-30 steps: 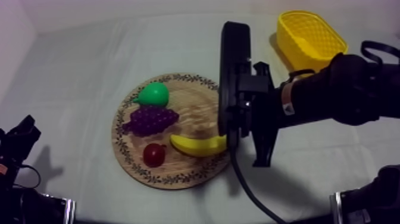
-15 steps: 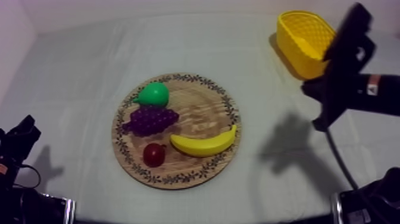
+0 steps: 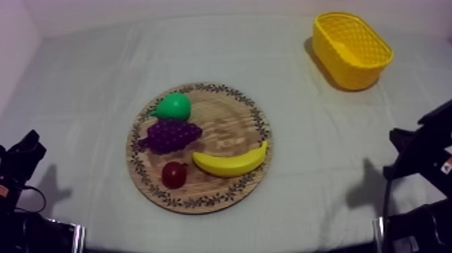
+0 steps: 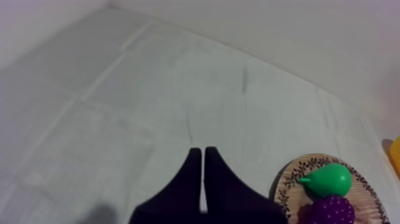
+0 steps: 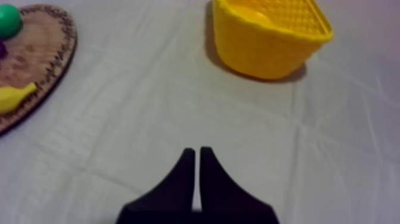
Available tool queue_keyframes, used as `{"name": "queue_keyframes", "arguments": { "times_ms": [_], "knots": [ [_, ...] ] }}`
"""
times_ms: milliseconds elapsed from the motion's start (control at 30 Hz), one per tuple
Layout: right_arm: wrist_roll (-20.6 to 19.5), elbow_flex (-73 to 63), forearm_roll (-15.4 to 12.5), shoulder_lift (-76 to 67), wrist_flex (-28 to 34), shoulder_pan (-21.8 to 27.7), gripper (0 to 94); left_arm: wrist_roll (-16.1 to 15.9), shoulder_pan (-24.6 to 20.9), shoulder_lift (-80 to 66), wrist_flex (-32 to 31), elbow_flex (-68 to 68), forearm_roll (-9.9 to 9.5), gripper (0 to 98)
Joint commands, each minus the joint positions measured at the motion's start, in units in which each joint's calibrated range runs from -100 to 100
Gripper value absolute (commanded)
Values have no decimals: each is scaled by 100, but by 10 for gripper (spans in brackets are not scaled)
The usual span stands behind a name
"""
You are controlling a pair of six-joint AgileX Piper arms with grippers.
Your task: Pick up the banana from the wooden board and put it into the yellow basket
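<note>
Twice over, keeping fingers pressed together on nothing: holding the left claw (image 4: pixel 200 150) as a narrow wedge over bare cloth near the pear side of the board, and holding the right claw (image 5: pixel 194 152) just as tightly closed above open cloth at the right side, in front of the basket. Probably parking both low at the sides so as to be leaving the middle free for a reach.

Finding the curved yellow toy banana (image 3: pixel 230 163) lying flat at about 5 o'clock on the round wooden board with a patterned rim (image 3: pixel 225 124), ungripped and well apart from either claw. Noting its neighbours sharing the board: the green toy pear (image 3: pixel 173 106) at 10 o'clock, the purple bunch of toy grapes (image 3: pixel 169 134) just beside it at 9, the small red fruit (image 3: pixel 174 174) at 7, near the banana's blunt end. Judging the banana's outer curve, facing 6 o'clock, to be offering the freest approach.

Seeing the oval yellow lattice basket (image 3: pixel 350 70) standing at about 1 o'clock from the board, well apart from it and nearer the right arm, so favouring that arm for the carry.

Looking over the tabletop (image 3: pixel 87 81): grey-white cloth showing faint fold lines, soft shadows falling beside the arms, a plain pale wall rising at 12 o'clock.
</note>
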Motion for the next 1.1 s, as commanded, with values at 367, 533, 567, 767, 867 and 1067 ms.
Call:
{"name": "queue_keyframes", "arguments": {
  "times_ms": [367,533,567,767,867,1067],
  "knots": [
    [-1778,-39,722,-1446,915,324,6,-1,2,-5,-1,-1,3,1],
    [-1786,-21,743,-1460,876,409,6,1,2,-5,-1,-1,3,1],
    [-1774,-11,745,-1460,842,416,6,0,2,-5,-1,-1,3,1],
    [-1700,30,754,-1468,715,479,6,0,2,-5,-1,-1,3,1],
    [-1760,59,755,-1470,621,553,6,1,2,-5,-1,-1,3,1],
    [-1764,95,751,-1471,471,623,6,-2,2,-5,-1,-1,3,1]
  ]
}}
